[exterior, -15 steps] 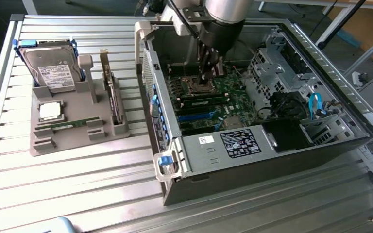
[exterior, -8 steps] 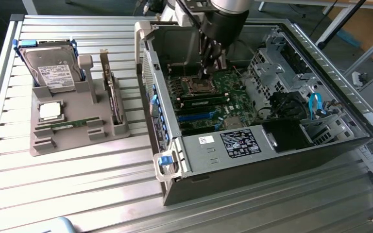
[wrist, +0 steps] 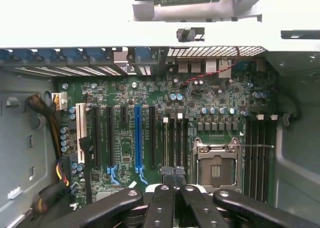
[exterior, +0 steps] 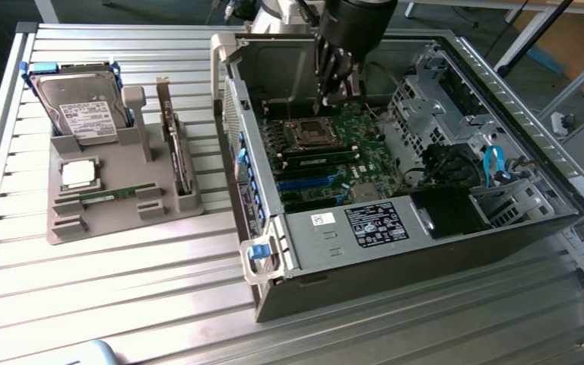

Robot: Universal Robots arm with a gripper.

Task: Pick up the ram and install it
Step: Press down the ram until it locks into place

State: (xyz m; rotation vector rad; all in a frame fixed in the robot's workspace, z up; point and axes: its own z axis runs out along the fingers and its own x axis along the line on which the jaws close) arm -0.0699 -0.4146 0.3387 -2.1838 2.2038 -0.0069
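Ram lies on the gray holder, well apart from clenched, empty gripper.

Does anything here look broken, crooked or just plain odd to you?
Nothing looks broken or spilled. The computer case lies open on its side, its processor socket empty. The claw hangs shut over the motherboard, while the ram lies in the grey holder beside the case.

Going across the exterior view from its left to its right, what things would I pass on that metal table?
Hard drive standing in the grey holder tray → expansion card upright at the tray's right edge → open computer case → gripper, shut, over the motherboard → blue cable.
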